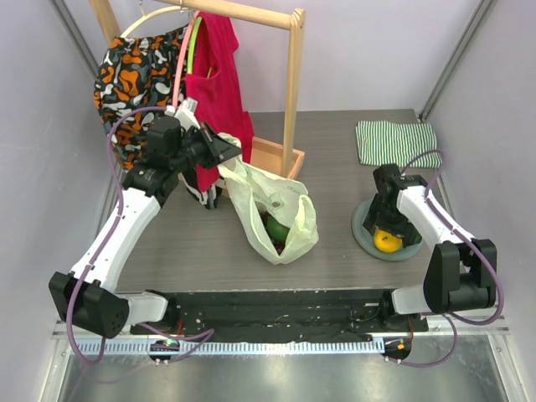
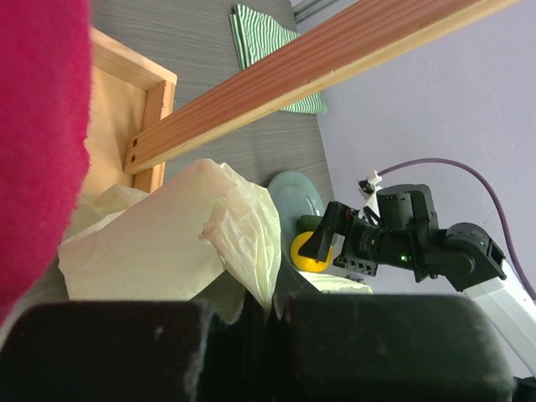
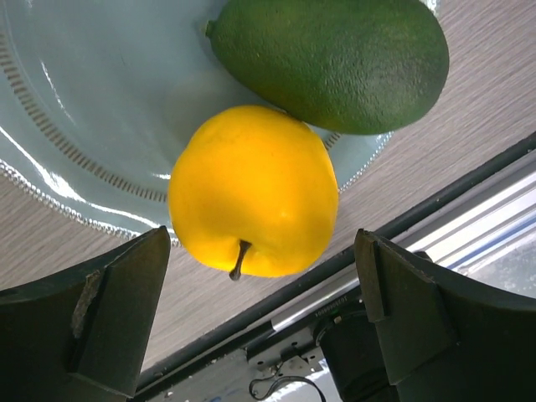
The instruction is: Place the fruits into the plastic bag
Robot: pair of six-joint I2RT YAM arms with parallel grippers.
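Observation:
The pale-green plastic bag stands open mid-table; a green avocado and a dark red fruit show inside it. My left gripper is shut on the bag's upper edge and holds it up. My right gripper is open, hovering just above the grey plate. A yellow fruit with a stem lies between and below its fingers, with no contact. A green avocado lies beside it on the plate. The yellow fruit also shows in the left wrist view.
A wooden clothes rack with a red garment and a patterned garment stands at the back left, close behind the bag. A green-and-white striped cloth lies at the back right. The plate sits near the table's front edge.

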